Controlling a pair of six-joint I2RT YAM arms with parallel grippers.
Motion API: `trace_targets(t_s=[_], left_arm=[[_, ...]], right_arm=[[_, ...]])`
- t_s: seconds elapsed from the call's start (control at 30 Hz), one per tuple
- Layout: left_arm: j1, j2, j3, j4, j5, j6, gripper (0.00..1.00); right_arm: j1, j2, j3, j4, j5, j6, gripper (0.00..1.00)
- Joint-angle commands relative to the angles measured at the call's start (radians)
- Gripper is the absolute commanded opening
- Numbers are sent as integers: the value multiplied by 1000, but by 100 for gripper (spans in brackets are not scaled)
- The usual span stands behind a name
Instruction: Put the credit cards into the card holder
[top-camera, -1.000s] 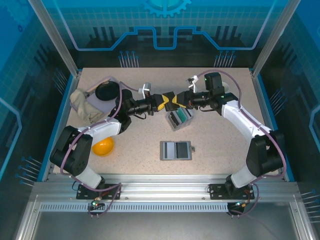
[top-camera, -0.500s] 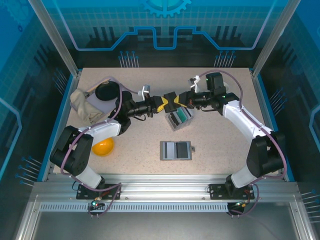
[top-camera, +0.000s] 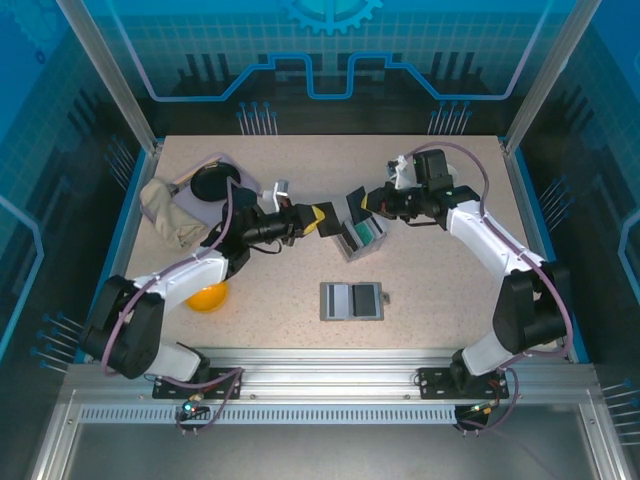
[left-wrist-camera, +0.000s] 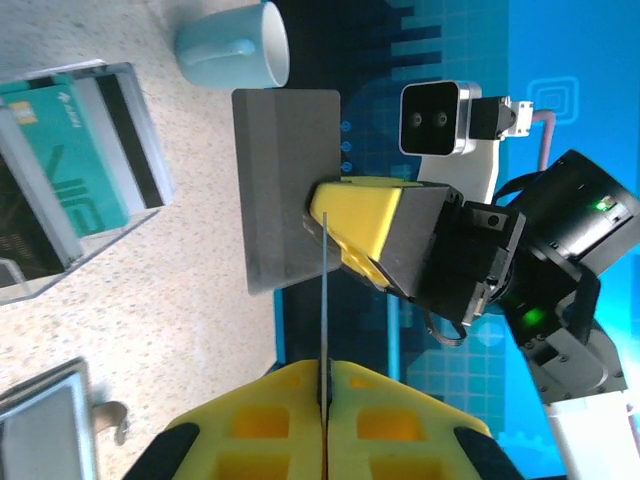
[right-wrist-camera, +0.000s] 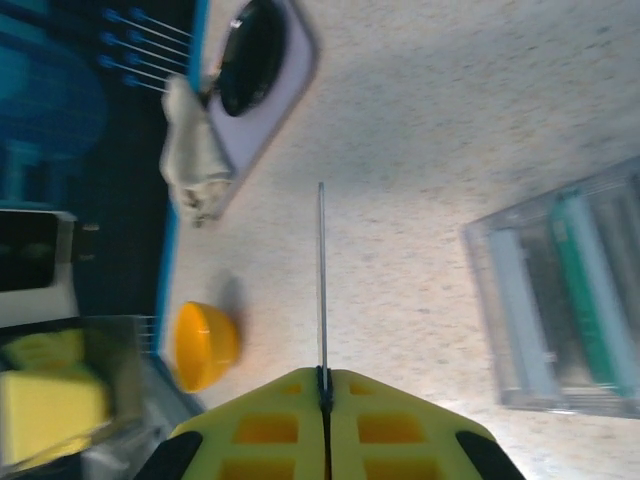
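Slip risk.
Left tool (left-wrist-camera: 323, 372), right tool (right-wrist-camera: 322, 376) each pinch a thin plastic card (left-wrist-camera: 285, 180); edge grip may let it swivel, missing clear plastic card holder (top-camera: 352, 300).

The table (top-camera: 430, 290) looks matt and speckled, the box (left-wrist-camera: 150, 130) clear plastic, the card (left-wrist-camera: 285, 150) smooth.

White lettering on teal card (left-wrist-camera: 70, 160) unreadable.

My left-hand card (left-wrist-camera: 324, 280) and right-hand card (right-wrist-camera: 321, 270) sit edge-on to their own wrist cams, so just thin lines, faces unreadable there. Grey case (left-wrist-camera: 40, 430) gets chopped by the frame corner.
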Motion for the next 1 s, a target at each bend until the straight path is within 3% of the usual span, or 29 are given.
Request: trace_targets(t_s=[0.0,0.27,0.4,0.97], left_arm=[[10,-46,-45,-181,-81,99,6],[12,-108,-82,-271,-143,122,6],[12,-120,-87,-282,-149,127,6],[12,-94,-79,-255,-130,109,7]], right_arm=[[78,70,66,-133,195,-195,7],[270,192,131,-177,571,-369,5],[302,225,144,-173,647,-405,5],[313,324,157,-151,674,-418,10]])
